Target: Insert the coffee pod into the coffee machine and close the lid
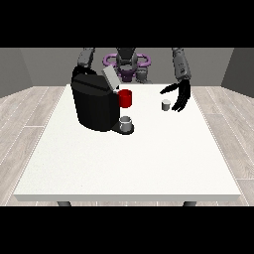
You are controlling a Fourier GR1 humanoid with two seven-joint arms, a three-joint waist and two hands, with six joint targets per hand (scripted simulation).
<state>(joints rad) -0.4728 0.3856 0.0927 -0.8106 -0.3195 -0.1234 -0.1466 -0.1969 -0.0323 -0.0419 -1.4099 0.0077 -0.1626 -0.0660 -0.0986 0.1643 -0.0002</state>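
Observation:
A black coffee machine [93, 103] stands on the white table [129, 158] at the left, its grey lid [110, 78] raised and tilted. A grey cup [127, 124] sits on the machine's base, and the machine's red pod holder hangs above it. The small grey coffee pod [166, 104] stands upright on the table right of centre. The hand at the view's right [180, 95] hangs just right of the pod, fingers straight and pointing down, thumb reaching over the pod, apart from it. The hand at the view's left is hidden behind the machine.
The table's back edge runs close behind the pod and the machine. The robot's torso [127, 63] stands behind the table's far edge. Grey wood floor surrounds the table.

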